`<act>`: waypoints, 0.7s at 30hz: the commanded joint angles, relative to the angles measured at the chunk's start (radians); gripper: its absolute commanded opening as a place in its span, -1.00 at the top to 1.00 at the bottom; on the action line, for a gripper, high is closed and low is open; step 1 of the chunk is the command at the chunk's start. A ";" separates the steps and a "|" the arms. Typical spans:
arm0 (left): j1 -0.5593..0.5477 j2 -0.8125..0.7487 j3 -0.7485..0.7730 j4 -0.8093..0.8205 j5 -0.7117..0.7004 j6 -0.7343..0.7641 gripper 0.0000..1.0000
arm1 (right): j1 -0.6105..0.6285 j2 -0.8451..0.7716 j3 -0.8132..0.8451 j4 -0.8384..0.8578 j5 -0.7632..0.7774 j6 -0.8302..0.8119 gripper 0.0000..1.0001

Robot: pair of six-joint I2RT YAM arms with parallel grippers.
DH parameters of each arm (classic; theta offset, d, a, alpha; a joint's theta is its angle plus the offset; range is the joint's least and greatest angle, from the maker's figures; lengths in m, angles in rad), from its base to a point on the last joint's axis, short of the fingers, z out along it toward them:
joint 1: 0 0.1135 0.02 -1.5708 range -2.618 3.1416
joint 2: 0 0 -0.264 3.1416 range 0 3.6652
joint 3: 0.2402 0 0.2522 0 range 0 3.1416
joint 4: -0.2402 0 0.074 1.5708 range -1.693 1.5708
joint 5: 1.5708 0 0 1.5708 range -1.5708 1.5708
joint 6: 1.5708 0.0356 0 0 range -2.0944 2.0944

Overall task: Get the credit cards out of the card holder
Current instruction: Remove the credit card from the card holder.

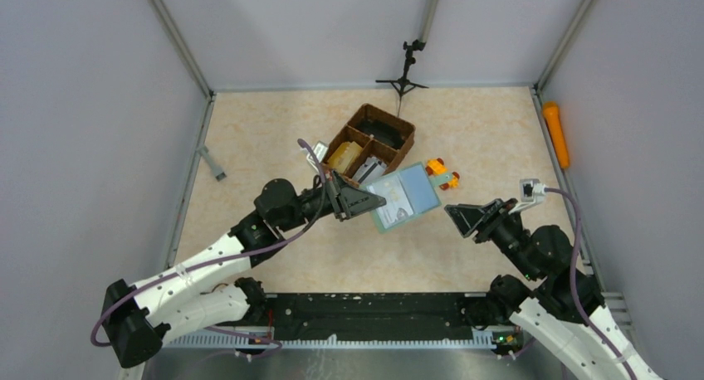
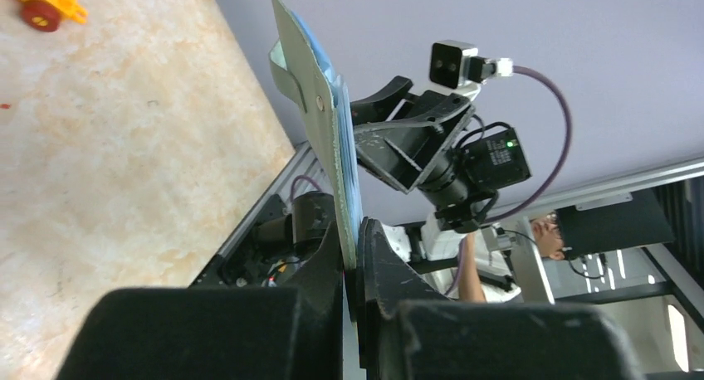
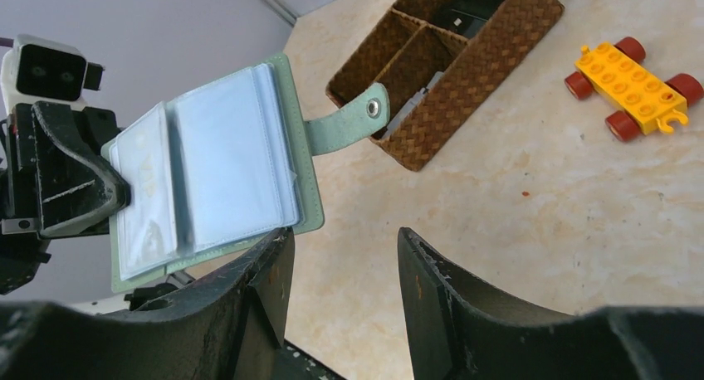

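Observation:
The card holder [image 1: 405,197] is a grey-green wallet held open above the table, its clear blue-grey sleeves [image 3: 224,164] facing my right wrist camera and its snap strap [image 3: 353,119] sticking out to the right. My left gripper [image 1: 359,202] is shut on the holder's left edge [image 2: 328,123], which shows edge-on between the fingers. My right gripper [image 3: 344,243] is open just below and right of the holder, with nothing between its fingers. A grey-white object lies in the tray's near compartment and a dark one [image 3: 465,15] in the far one.
The brown wicker tray [image 1: 397,152] stands behind the holder, with a yellow block [image 1: 344,156] in its left compartment. A yellow toy car [image 1: 440,174] sits to its right. An orange cylinder [image 1: 554,133] lies by the right wall and a small tripod [image 1: 404,73] at the back.

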 commanded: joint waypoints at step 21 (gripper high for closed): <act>-0.004 0.121 0.052 -0.318 -0.048 0.350 1.00 | -0.002 0.201 -0.108 0.197 -0.432 0.018 -0.03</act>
